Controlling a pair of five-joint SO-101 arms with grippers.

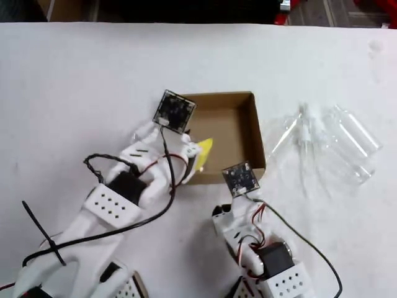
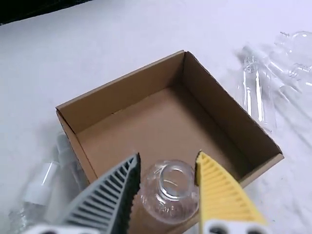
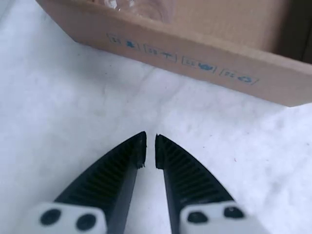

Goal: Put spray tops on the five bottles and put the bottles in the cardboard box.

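Left wrist view gives us the left tool (image 2: 168, 163), one grey finger and one yellow, standing apart on either side of a clear plastic bottle (image 2: 168, 197) whose mouth is open, with no spray top on it. The bottle sits at the near wall of the shallow brown cardboard box (image 2: 122, 92); we cannot tell whether it touches the box floor. Loose clear bottles (image 2: 256, 92) lie on the white counter (image 2: 122, 39) beside one side wall of the box, and another clear bottle (image 2: 36, 187) lies just beside the opposite wall. In the right wrist view the right tool (image 3: 150, 148) has its black fingers (image 3: 122, 170) nearly touching, gripping nothing, above the counter near the box's outer wall.
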